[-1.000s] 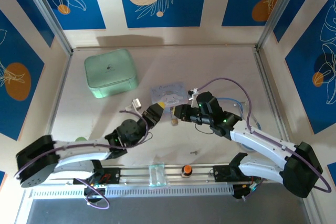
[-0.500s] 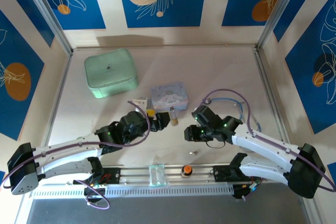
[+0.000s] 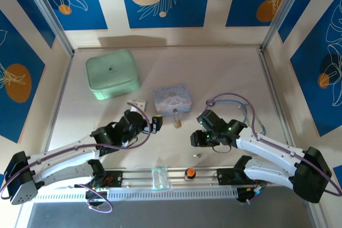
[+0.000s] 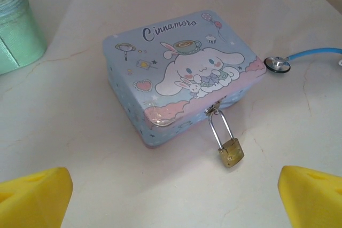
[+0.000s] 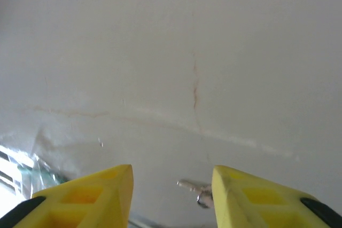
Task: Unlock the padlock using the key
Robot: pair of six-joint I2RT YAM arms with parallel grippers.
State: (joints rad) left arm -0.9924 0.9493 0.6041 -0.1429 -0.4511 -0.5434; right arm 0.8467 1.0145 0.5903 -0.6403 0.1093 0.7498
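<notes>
Right arm (image 3: 267,148) withdrawn, right jaws apart near key (image 5: 195,191), left jaws wide, wrist view shows padlock (image 4: 230,152)

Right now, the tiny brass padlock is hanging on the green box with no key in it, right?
Not quite: the padlock hangs on the pale blue cartoon box, not the green box, as the left wrist view shows. There is indeed no key in it.

We see the pale blue cartoon box (image 4: 181,73) on the table (image 4: 80,132). The padlock (image 4: 230,150) hangs from its front clasp with the shackle closed, its brass body resting on the tabletop. The left gripper (image 4: 173,201) spreads its yellow fingers (image 4: 37,198) wide at the lower corners. A mint green box (image 4: 18,30) sits upper left.
</notes>
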